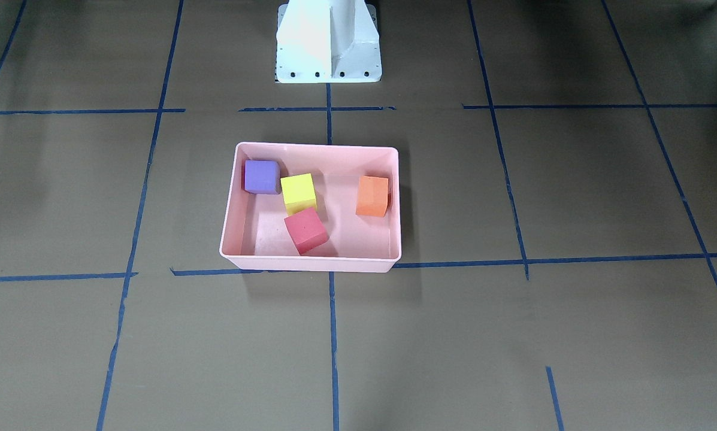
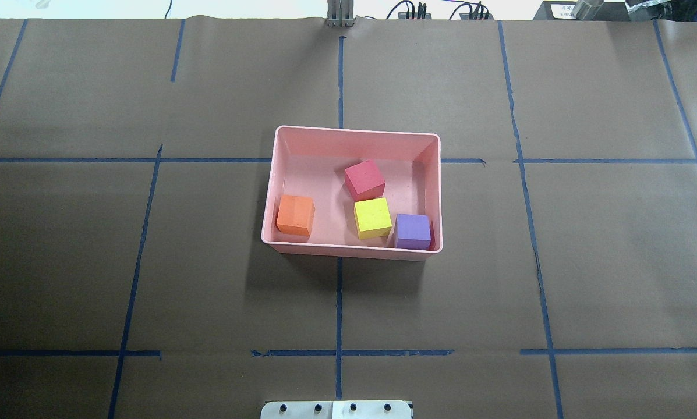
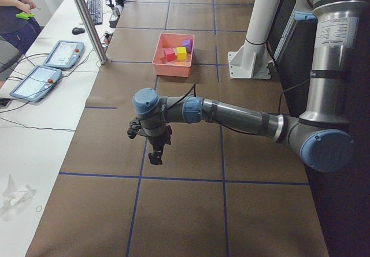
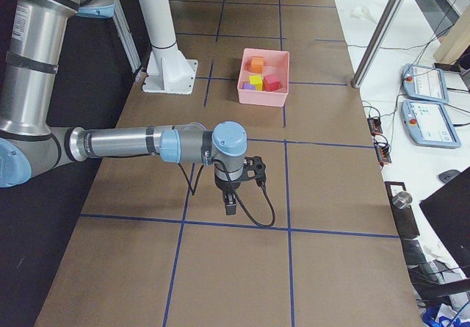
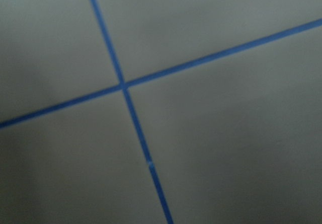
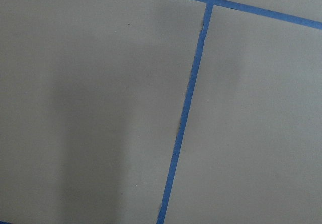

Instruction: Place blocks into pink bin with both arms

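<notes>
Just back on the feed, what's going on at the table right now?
All four blocks lie inside the pink bin: the orange block, red block, yellow block and purple block. Neither arm is at the bin. The left end effector and right end effector hang over the table; the left one is open, but I cannot tell whether the right one is open or shut.

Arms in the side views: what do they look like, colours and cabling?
They match. The left arm and right arm are grey tubes with light-blue joint caps. The left gripper and right gripper are small, black and two-fingered. A thin black cable loops at the right wrist.
</notes>
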Action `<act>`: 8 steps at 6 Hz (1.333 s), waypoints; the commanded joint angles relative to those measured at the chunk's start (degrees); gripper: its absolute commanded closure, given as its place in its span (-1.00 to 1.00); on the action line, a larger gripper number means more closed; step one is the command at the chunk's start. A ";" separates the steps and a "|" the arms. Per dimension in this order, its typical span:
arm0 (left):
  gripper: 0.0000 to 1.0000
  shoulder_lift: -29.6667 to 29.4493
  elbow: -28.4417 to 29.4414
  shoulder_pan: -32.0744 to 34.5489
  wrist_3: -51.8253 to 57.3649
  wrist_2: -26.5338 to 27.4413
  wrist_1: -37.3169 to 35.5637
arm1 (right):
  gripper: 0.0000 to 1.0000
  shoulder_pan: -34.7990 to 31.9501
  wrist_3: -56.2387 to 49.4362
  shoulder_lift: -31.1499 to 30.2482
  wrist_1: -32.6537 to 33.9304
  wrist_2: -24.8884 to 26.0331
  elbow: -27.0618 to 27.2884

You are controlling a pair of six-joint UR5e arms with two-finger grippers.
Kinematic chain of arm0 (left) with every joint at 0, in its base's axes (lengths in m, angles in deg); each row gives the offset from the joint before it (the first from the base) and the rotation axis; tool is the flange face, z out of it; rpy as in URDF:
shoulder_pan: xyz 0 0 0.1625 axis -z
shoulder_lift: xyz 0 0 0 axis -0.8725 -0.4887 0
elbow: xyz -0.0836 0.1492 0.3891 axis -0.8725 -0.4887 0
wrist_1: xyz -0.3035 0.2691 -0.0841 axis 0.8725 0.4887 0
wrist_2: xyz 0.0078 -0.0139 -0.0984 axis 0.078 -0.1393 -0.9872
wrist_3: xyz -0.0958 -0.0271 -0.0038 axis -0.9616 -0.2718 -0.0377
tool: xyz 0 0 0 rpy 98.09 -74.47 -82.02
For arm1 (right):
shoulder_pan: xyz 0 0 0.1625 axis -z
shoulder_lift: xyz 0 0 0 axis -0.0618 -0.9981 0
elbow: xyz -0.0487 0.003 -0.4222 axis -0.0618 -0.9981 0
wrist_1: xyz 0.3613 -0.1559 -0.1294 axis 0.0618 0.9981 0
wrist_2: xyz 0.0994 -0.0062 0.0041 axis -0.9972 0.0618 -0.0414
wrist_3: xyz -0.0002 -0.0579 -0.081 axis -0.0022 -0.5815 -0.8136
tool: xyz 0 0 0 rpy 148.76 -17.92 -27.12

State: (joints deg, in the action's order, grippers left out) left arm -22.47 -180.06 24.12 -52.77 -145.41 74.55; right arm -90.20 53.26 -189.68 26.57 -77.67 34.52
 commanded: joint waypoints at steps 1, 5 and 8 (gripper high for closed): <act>-1.00 7.66 0.42 0.38 -0.08 -0.33 9.81 | -0.99 0.00 0.09 0.01 0.00 0.00 0.05; -1.00 8.50 0.16 2.57 -0.87 0.55 10.15 | -1.00 0.00 0.09 0.01 0.00 0.00 -0.12; -1.00 8.23 0.25 2.58 -0.79 2.75 9.79 | -1.00 0.00 0.09 0.01 0.00 0.00 -0.03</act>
State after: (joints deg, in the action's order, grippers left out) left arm -14.14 -179.90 26.68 -53.56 -143.09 84.41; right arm -90.21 53.35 -189.67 26.57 -77.67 34.48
